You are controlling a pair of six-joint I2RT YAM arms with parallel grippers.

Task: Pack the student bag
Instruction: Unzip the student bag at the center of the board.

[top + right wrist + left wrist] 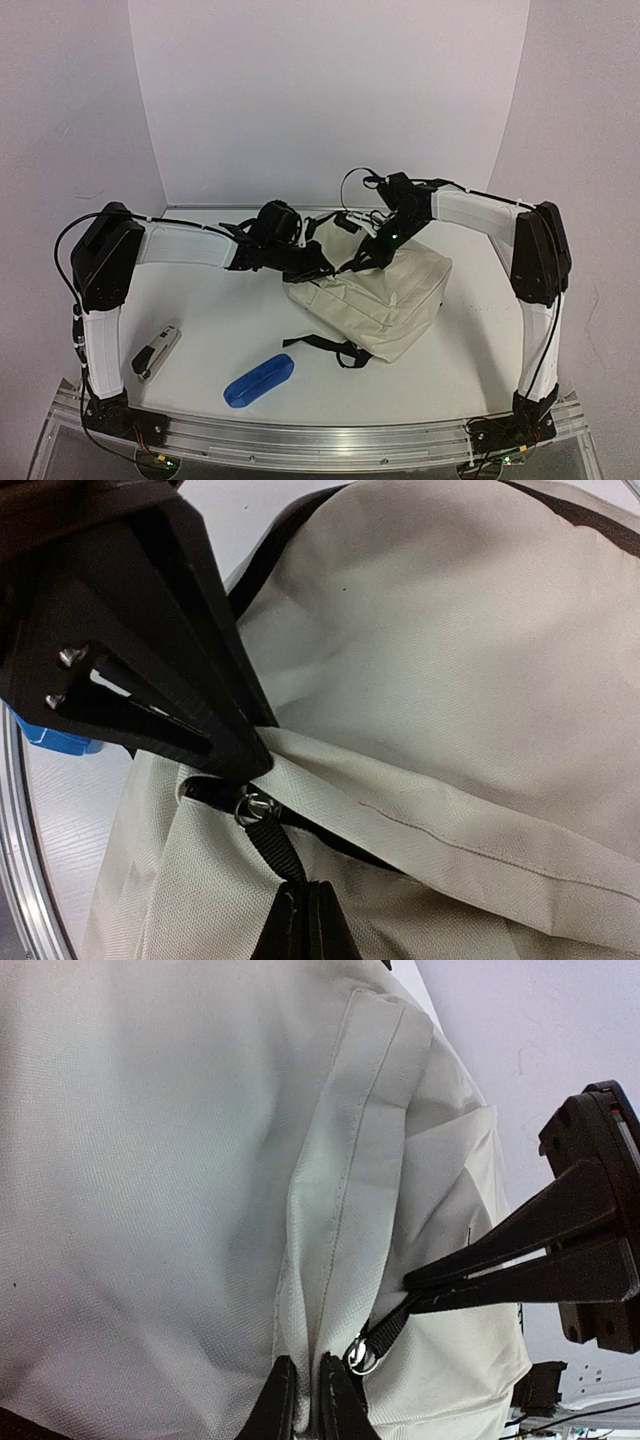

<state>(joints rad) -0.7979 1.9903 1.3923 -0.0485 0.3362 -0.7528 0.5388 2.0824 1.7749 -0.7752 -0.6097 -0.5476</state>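
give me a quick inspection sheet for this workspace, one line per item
surface: white table, no spills seen
job's things: student bag lying flat, right of centre; its zipper pull is gripped
clutter: blue pencil case near the front edge; grey and black stapler-like item at front left
claws: left claw shut on the student bag's fabric beside the zipper; right claw shut on the zipper pull
cables: black cable looping off the left arm; a second loop above the right wrist
surroundings: white walls on three sides; metal rail along the near edge
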